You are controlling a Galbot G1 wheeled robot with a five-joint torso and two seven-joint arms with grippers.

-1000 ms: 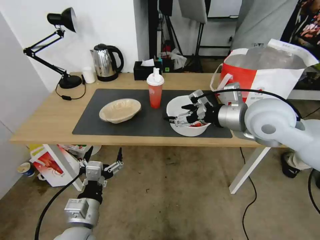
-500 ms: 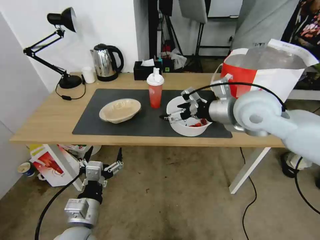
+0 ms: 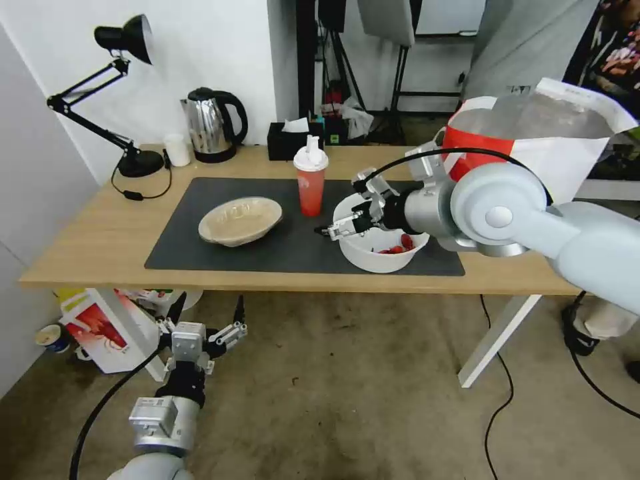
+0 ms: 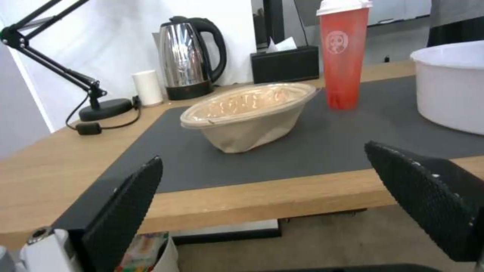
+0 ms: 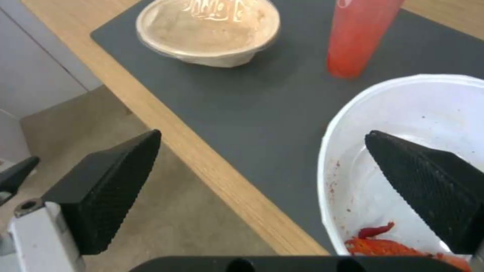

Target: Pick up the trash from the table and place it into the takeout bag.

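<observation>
In the lower left of the head view the left gripper [image 3: 207,325] hangs below the table [image 3: 100,240] edge, over the floor, its jaws spread and empty. On the dark grey mat [image 3: 200,250], left of centre, sits the shallow beige oval bowl [image 3: 240,221]. Just right of it, toward the middle of the frame, the red drink cup [image 3: 311,177] with its white lid stands upright. Right of centre the large white bowl [image 3: 379,235] with red scraps rests on the mat near the table's front edge. The right gripper [image 3: 343,223] hovers at that bowl's left rim, jaws spread wide on either side of the rim, gripping nothing. In the upper right stands the takeout bag [image 3: 533,143], mouth open.
</observation>
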